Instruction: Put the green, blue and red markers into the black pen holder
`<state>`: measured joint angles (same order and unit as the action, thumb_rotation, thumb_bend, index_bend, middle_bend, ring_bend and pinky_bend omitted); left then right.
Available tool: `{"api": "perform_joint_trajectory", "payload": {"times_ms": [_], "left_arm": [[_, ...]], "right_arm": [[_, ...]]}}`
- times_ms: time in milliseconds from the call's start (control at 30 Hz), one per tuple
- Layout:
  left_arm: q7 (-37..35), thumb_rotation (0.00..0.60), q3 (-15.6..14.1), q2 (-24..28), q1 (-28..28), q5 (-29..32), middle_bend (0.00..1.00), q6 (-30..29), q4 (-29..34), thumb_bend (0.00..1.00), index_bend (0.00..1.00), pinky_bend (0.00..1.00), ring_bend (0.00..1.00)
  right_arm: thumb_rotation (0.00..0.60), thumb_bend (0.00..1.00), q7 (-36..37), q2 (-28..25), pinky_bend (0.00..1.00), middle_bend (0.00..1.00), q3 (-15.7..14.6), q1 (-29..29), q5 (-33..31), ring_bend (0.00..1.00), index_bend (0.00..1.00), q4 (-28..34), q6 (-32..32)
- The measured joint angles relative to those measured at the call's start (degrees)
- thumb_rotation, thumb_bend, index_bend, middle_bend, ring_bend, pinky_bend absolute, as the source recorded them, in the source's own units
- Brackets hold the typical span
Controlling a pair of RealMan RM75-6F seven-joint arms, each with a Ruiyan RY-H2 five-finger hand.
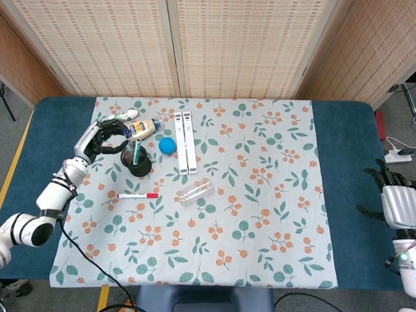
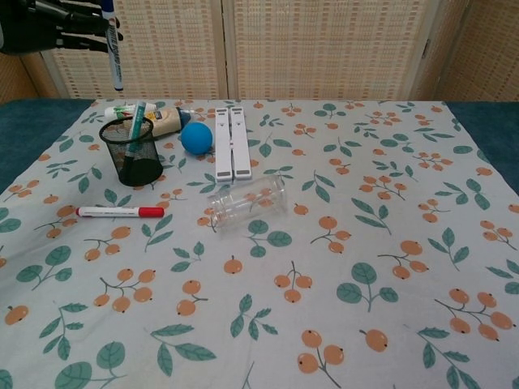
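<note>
The blue marker [image 2: 113, 50] hangs almost upright, pinched at its upper end by the left hand [image 2: 50, 23], high above the holder [image 2: 132, 151] and a little to the holder's left in the chest view. The holder, a black mesh cup, already has the green marker [image 2: 135, 123] leaning in it, tip against the near side and cap over the rim. To do this step well, the hand should bring the marker squarely over the open mouth, keep it vertical, and lower it on the side away from the green marker so the two do not knock; letting go only once the lower end is inside the rim should keep it from bouncing out or tipping the light cup. The red marker [image 2: 119, 211] lies flat in front of the holder, untouched. The right hand [image 1: 398, 205] rests far right of the holder, fingers spread, holding nothing.
</note>
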<state>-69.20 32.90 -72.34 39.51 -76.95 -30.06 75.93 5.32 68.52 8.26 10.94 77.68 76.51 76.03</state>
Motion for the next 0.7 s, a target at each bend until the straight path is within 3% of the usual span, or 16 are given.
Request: {"api": "perform_joint_trajectory", "payload": {"times_ms": [167, 400, 700], "left_arm": [[-8.50, 0.600, -2.33, -2.78, 2.89, -2.87, 0.60, 1.31, -6.76, 0.36, 0.58, 0.27, 0.32], [-20.93, 0.600, -8.68, -6.65, 5.72, -8.13, 0.60, -0.62, -15.33, 0.36, 0.58, 0.27, 0.31], [-30.00, 0.600, -16.37, -10.28, 8.38, -11.77, 0.59, -4.28, -24.34, 0.36, 0.58, 0.26, 0.30]], "right_arm": [[0.600, 0.03, 0.06, -0.01, 0.20, 0.05, 0.25, -0.14, -0.47, 0.20, 0.23, -0.11, 0.13], [0.600, 0.03, -0.03, 0.13, 0.20, 0.05, 0.20, 0.03, -0.48, 0.20, 0.23, -0.23, -0.27], [0.600, 0.03, -0.11, 0.03, 0.20, 0.05, 0.30, -0.06, -0.72, 0.20, 0.23, -0.08, -0.28]]}}
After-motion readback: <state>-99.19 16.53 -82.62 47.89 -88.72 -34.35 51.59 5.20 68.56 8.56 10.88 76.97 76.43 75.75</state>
